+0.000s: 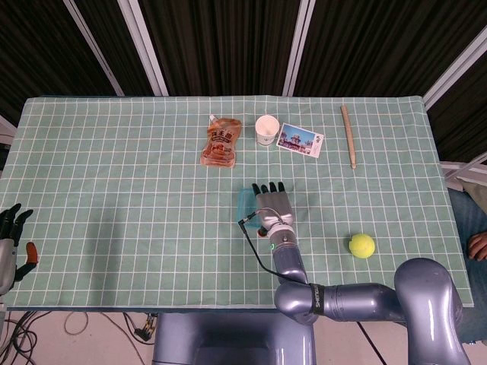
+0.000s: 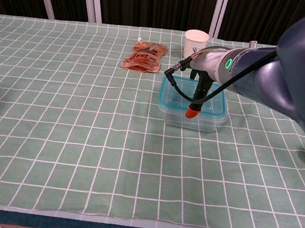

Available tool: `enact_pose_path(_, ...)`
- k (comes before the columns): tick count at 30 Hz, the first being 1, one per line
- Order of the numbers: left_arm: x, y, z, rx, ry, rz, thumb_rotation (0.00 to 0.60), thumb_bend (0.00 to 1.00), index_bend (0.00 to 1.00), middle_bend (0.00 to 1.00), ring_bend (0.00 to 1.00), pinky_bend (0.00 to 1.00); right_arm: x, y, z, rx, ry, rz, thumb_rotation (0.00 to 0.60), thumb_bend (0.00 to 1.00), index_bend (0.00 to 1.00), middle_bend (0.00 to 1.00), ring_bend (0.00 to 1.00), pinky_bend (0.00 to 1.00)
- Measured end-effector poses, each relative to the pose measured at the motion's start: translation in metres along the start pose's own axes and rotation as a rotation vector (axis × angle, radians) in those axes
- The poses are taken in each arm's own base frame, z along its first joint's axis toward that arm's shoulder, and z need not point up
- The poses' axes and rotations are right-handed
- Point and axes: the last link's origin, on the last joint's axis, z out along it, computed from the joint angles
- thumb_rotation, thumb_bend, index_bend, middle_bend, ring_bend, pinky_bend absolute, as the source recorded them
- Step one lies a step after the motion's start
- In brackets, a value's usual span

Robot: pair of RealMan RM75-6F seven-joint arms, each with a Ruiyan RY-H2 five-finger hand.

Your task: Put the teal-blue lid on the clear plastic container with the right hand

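Observation:
The clear plastic container (image 2: 192,116) stands mid-table with the teal-blue lid (image 2: 169,92) lying on top of it. In the head view only the lid's left edge (image 1: 243,202) shows beside my right hand (image 1: 272,203). That hand lies flat over the lid, fingers stretched out toward the far side and a little apart. In the chest view the right hand (image 2: 202,90) reaches over the box, and its orange-tipped thumb hangs down in front of the near wall. My left hand (image 1: 11,237) is off the table's left corner, fingers spread, holding nothing.
At the back lie an orange pouch (image 1: 221,142), a white paper cup (image 1: 266,129), a photo card (image 1: 300,140) and a wooden stick (image 1: 348,135). A yellow tennis ball (image 1: 361,245) sits to the right of my forearm. A green checked cloth (image 1: 114,190) covers the table.

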Motion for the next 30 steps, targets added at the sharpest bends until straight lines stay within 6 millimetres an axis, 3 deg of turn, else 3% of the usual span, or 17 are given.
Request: enact_pose_path(30, 0.0003, 0.0000, 0.0004, 0.002, 0.001, 0.002, 0.600, 0.64, 0.11, 0.00, 0.00, 0.00, -0.0054, 0.0024, 0.0026, -0.006, -0.005, 0.006, 0.600, 0.22, 0.00, 0.42, 0.07, 0.00)
